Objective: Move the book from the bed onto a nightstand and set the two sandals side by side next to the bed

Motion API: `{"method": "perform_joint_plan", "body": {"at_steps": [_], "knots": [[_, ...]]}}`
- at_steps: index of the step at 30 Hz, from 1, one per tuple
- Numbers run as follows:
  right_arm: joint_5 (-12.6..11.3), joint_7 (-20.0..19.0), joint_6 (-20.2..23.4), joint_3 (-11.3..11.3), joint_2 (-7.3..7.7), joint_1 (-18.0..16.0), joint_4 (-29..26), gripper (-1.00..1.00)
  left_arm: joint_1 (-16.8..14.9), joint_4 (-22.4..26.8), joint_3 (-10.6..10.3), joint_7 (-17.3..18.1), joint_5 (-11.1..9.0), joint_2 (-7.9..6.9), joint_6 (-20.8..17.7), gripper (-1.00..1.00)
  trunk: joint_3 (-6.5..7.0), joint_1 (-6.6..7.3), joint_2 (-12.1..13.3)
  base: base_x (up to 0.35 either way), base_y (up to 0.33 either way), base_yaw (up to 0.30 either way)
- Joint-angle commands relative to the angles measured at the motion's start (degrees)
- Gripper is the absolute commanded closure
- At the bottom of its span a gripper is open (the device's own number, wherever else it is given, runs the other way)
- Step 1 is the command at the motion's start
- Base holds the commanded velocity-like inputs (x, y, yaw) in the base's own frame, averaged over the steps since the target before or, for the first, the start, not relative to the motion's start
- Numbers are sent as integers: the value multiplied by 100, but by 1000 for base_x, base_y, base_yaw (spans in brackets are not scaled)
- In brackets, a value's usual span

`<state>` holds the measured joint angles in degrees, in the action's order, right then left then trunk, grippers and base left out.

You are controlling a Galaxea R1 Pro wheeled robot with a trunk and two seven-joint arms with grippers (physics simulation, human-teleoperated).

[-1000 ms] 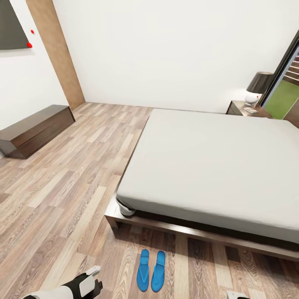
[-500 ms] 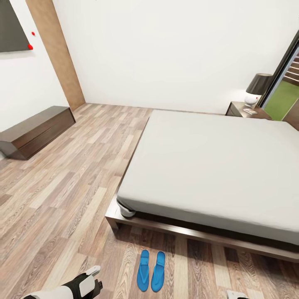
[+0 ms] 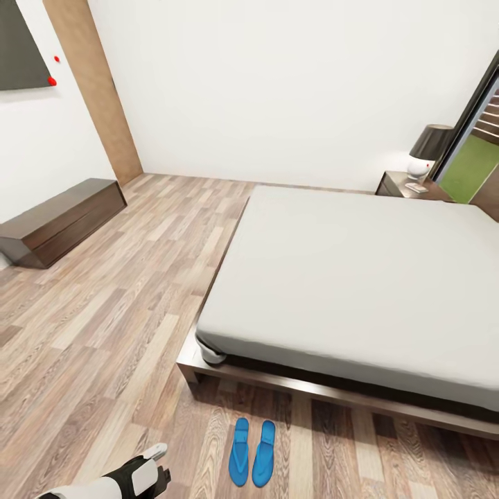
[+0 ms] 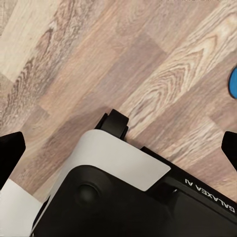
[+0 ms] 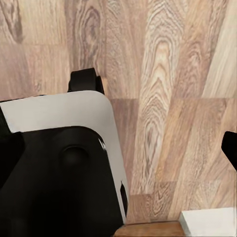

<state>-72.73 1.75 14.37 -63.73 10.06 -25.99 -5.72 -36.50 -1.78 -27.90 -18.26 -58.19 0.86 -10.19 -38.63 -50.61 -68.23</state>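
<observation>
On the wood-plank floor (image 3: 104, 305) just in front of the bed's foot lie the two blue sandals (image 3: 252, 452) — side by side, heels toward the bed, nearly touching each other, and a little apart from the dark brown frame (image 3: 291, 388). The bed (image 3: 360, 277) has a plain off-white mattress with a bare top.

Beyond the far corner of the bed stands a nightstand (image 3: 405, 186) bearing a lamp (image 3: 426, 151) with a dark shade and a white base. A small flat object (image 3: 417, 186) lies just beside the lamp's base; it is too small to tell what it is. Behind the nightstand a black-framed window (image 3: 478, 125) shows green outside. Against the left wall sits a low dark wood bench (image 3: 59, 218), well apart from the bed, and a dark panel (image 3: 21, 41) hangs on the wall above it.

The left gripper (image 3: 161, 463) enters at the bottom edge of the head view, hanging over the floor to the left of the sandals. In the left wrist view its two dark fingertips (image 4: 11, 153) stand at opposite edges of the picture — wide apart, with nothing between them but the robot's base (image 4: 118, 187) and the floor, plus a sliver of blue sandal (image 4: 233, 83) at the edge.

In the right wrist view one dark fingertip of the right gripper (image 5: 230, 148) shows at the edge, above the floor; I cannot tell how far that pincer is parted.
</observation>
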Motion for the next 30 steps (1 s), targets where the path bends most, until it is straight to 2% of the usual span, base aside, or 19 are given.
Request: {"method": "perform_joint_plan", "body": {"at_steps": [1,12,28,30], "knots": [[-31,18,22,-34,5,109,-17,-100,-6,-11,-48,-11,-34,3,-18,-100,15,23,39,0,0,0],[-31,18,24,-34,5,659,-17,-100,-6,-16,-48,-8,-34,-1,-22,-100,212,264,480,0,0,0],[-31,18,22,-34,-2,734,-17,-100,-6,-16,-42,-10,-40,-10,-19,-100,500,616,1122,0,0,0],[-31,18,22,-34,-3,735,-17,-100,-6,-19,-38,-12,-41,-20,-19,-100,500,616,1122,0,0,0]]}}
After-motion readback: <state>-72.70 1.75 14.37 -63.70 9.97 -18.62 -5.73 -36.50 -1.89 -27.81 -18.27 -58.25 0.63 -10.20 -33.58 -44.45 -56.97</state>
